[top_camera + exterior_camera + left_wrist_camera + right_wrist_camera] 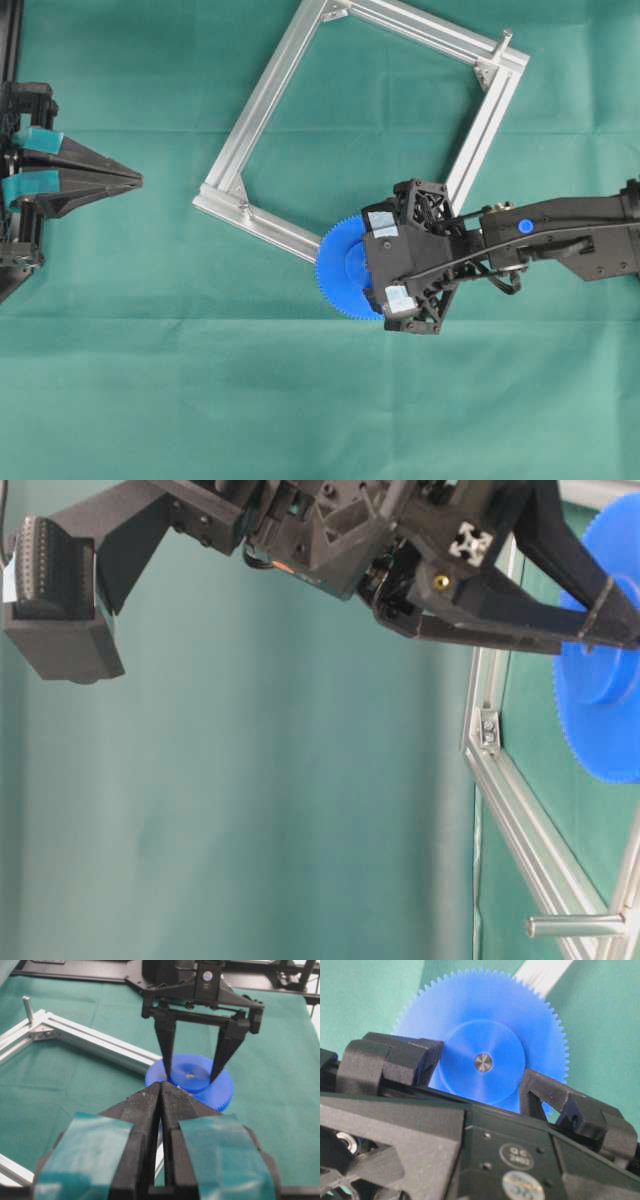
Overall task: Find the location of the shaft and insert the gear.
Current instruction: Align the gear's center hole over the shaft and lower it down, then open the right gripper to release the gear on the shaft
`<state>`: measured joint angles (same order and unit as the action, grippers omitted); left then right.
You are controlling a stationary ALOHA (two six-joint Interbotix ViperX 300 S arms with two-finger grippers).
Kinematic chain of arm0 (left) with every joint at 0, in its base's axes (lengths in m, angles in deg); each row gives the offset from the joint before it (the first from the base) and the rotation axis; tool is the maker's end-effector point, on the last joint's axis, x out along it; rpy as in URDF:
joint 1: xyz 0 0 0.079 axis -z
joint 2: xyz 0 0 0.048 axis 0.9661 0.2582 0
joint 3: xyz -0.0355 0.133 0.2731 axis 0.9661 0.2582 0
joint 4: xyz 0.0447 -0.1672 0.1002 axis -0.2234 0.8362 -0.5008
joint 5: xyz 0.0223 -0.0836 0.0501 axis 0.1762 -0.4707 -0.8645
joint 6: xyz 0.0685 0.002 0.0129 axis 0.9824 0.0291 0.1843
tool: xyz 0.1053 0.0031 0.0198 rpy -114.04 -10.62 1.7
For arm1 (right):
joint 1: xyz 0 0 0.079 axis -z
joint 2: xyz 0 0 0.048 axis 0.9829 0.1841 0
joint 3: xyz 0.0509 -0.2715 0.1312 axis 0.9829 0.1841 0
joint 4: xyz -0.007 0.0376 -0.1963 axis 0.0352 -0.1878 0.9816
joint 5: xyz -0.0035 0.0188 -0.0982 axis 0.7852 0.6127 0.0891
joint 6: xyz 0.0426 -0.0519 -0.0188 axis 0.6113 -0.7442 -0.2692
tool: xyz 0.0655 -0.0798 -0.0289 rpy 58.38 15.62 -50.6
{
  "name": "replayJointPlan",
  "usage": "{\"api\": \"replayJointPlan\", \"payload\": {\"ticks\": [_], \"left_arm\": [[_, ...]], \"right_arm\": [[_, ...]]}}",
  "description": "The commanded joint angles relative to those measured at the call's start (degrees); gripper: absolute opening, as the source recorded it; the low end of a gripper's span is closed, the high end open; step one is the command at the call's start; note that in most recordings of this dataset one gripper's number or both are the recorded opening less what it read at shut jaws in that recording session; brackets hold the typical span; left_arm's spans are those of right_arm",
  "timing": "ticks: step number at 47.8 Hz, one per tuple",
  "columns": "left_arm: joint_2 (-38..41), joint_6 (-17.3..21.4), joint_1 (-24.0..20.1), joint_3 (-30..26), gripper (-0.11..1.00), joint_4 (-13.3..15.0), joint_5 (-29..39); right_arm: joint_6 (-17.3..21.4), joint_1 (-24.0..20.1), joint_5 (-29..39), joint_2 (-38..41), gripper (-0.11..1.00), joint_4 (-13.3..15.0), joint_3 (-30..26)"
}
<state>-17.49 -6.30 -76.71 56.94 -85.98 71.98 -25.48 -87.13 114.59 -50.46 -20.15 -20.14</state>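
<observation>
The blue gear [338, 268] is held a little above the green cloth, over the lower edge of the aluminium frame [262, 110]. In the right wrist view the silvery metal centre of the gear [470, 1005] shows; the gear is not on the shaft. My right gripper [191, 1077] points down over the gear [222, 1092], one finger [166, 1050] on each side of the raised hub and pressed against it. My left gripper [138, 180] rests at the far left, shut and empty, well away from the gear.
The square aluminium frame lies tilted on the cloth. A silvery peg [503, 42] juts from its far right corner bracket. Green cloth [200, 380] covers the table in front of and beside the frame.
</observation>
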Motion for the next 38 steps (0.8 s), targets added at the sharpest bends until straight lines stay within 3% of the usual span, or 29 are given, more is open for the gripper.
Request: {"api": "replayJointPlan", "payload": {"ticks": [1, 7, 38], "left_arm": [[0.26, -0.09, 0.00, -1.76, 0.02, 0.09, -0.26], [0.35, -0.09, 0.00, -1.76, 0.02, 0.18, -0.26], [0.26, -0.09, 0.09, -1.76, 0.02, 0.09, -0.18]], "right_arm": [[0.09, -0.97, -0.26, -2.37, 0.73, -0.18, -1.23], [0.09, -0.97, -0.26, -2.37, 0.91, -0.09, -1.23], [-0.09, -0.97, -0.26, -2.37, 0.88, -0.09, -1.41]]}}
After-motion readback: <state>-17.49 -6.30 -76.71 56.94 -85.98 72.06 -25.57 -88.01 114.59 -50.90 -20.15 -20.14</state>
